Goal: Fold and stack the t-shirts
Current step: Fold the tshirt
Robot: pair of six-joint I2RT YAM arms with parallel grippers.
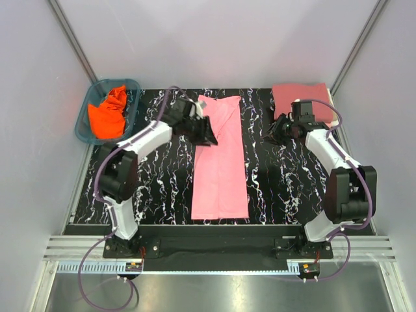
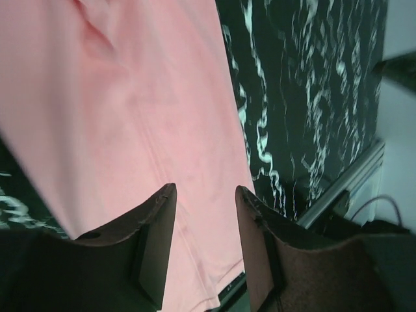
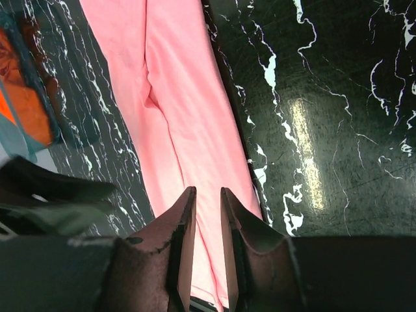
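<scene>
A light pink t-shirt [image 1: 220, 162] lies folded lengthwise into a long strip down the middle of the table. It also shows in the left wrist view [image 2: 130, 117] and the right wrist view [image 3: 182, 110]. My left gripper [image 1: 209, 133] hovers over its upper left edge, jaws open and empty [image 2: 205, 192]. My right gripper [image 1: 276, 130] is above bare table to the shirt's right, jaws a little apart and empty [image 3: 208, 192]. A rose-red t-shirt [image 1: 300, 96] lies folded at the back right. An orange t-shirt [image 1: 110, 112] is crumpled in the basket. The cream shirt peeks out beneath the rose-red one.
The teal plastic basket [image 1: 88, 127] stands at the back left, on the black marbled table [image 1: 156, 182]. Grey walls close in the sides and back. A metal rail [image 1: 214, 250] runs along the near edge by the arm bases.
</scene>
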